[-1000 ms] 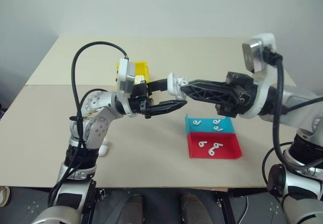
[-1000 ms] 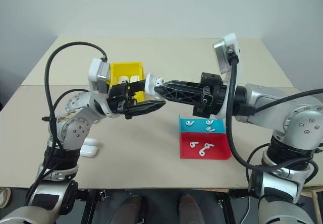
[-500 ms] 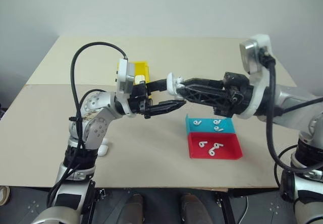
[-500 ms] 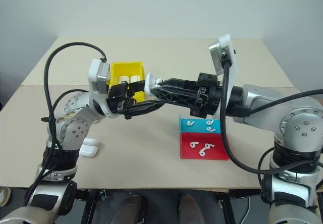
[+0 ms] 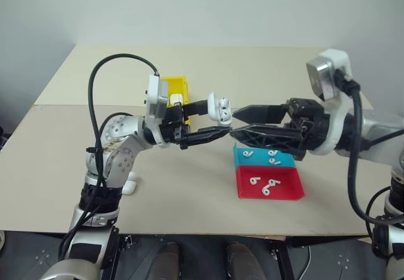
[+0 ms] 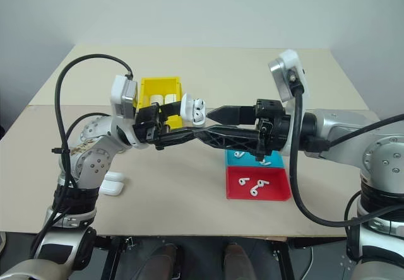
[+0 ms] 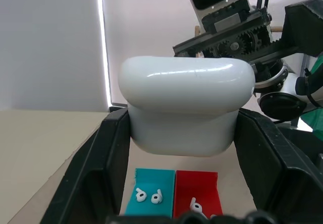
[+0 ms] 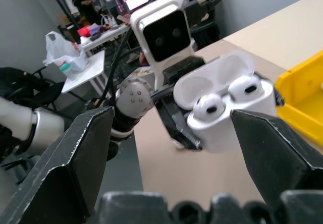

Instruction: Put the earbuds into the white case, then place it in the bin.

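Above the middle of the beige table [image 5: 189, 210], the left gripper [image 5: 211, 121] was clamped on the small glossy white charging case [image 5: 218, 108], its hinged lid standing open. In the right wrist view two white earbuds [image 8: 209, 107] sat seated in the case's wells. The right gripper [image 5: 243, 121] pointed at the case from the other side, fingers spread wide and holding nothing, tips just beside the case but apart from it.

Judgement: loading looked done for this case; the step in hand was shutting the lid. Next move would call for the right fingers to press the lid down while the left kept its clamp, then a carry to the bright yellow plastic bin [image 6: 154, 91], which stood on the table behind the left wrist with white cases already inside.

More loose earbuds lay in the shallow blue tray [image 5: 262, 157] and the shallow red tray [image 5: 268, 184], below the right gripper. Another white case [image 6: 112, 185] rested on the table by the left elbow.
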### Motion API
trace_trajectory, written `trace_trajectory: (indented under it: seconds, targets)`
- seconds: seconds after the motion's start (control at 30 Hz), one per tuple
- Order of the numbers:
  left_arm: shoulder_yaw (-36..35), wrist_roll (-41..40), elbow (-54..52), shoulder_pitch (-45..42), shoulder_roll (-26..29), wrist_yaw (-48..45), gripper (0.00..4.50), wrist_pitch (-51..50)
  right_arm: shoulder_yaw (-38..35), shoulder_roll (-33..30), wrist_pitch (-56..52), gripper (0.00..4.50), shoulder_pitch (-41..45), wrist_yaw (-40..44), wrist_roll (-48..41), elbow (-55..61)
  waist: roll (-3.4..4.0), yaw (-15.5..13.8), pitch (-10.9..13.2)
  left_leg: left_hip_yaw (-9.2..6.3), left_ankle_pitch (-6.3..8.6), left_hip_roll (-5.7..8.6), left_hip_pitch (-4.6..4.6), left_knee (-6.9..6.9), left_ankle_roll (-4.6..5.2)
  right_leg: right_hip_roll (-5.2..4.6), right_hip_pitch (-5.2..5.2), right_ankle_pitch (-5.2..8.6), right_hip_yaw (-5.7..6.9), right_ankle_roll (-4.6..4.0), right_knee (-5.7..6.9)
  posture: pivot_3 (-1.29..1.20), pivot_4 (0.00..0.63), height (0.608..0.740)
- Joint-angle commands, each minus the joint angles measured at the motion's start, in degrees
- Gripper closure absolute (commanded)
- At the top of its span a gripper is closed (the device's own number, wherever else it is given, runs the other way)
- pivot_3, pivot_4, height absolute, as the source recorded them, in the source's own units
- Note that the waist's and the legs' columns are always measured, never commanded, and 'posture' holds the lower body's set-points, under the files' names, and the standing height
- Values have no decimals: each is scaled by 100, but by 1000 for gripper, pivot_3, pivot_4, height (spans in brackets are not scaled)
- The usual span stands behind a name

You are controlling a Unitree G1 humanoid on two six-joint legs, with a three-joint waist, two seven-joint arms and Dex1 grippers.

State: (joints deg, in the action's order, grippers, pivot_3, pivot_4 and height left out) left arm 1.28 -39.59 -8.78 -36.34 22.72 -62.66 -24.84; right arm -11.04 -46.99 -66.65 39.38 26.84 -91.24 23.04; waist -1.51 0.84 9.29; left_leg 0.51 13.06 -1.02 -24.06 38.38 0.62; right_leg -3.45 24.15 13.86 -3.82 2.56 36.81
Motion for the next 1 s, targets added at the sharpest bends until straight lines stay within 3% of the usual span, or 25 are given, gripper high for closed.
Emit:
trace_trajectory:
  seconds: [0.03,0.17,0.43,0.63,0.77,1.0]
  targets:
    - [5,63,-137,-84,-2,-6,1723,140,-157,-179,214,513,3,367,219,122,0,1,0,0,0,0,0,1,0,0,0,0,0,0,1,0,150,740]
    - [140,252,-204,-42,37,96,1723,76,15,-600,828,1715,106,984,1725,512,0,-1,0,2,0,1,0,2,0,0,2,0,1,1,2,0,150,740]
    - [612,796,-43,-102,-76,309,1723,66,1177,-841,1409,4473,1357,2353,3490,176,1,19,0,15,0,-1,0,3,0,3,4,0,2,1,1,0,150,740]
    - [872,1146,22,-145,-264,504,1723,203,2187,-459,1239,4473,2335,2665,4414,3,1,3,0,11,0,-1,-5,3,0,1,10,0,1,1,3,0,150,740]
    - [769,1141,-55,-115,-385,622,1723,255,2723,-544,1346,4473,2367,2925,5125,80,1,-18,0,8,0,0,-9,5,0,-1,12,0,4,0,3,0,150,740]
    - [301,842,-395,157,-350,777,1723,340,2126,-1126,1287,4473,1817,3212,5289,36,4,-26,2,-14,4,1,-21,25,7,-6,12,-1,12,2,2,0,150,740]
